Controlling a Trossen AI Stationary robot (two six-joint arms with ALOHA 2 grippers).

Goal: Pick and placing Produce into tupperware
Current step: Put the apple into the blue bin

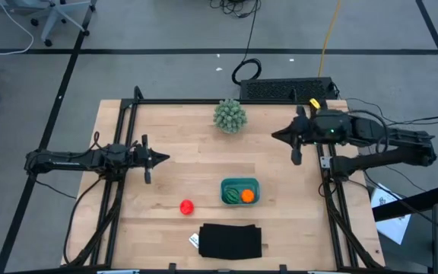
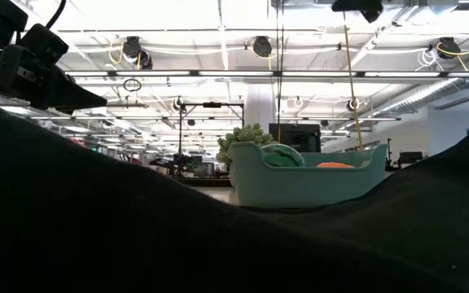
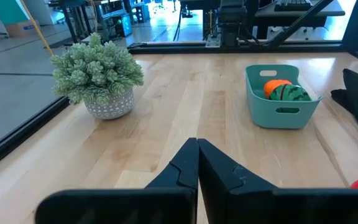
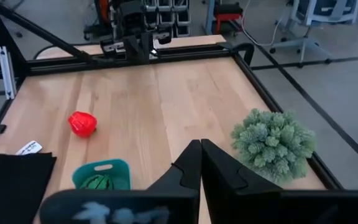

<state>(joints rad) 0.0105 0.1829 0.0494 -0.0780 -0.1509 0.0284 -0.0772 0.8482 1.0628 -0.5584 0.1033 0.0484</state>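
Both grippers, left (image 1: 164,158) and right (image 1: 275,135), closed and empty; tupperware (image 4: 102,174) in full view, melon (image 4: 98,183) half-hidden inside.

Left arm (image 1: 82,160): I see a slim matte-black run of jointed segments.
Left gripper (image 1: 163,158): black, two wedge-shaped fingers (image 3: 179,171) tapering to a point.
Right arm (image 1: 386,144): black, bulkier housings, dark cables looping along it.
Right gripper (image 1: 276,135): black pointed fingers (image 4: 188,165); a small green light glows on the wrist housing behind.
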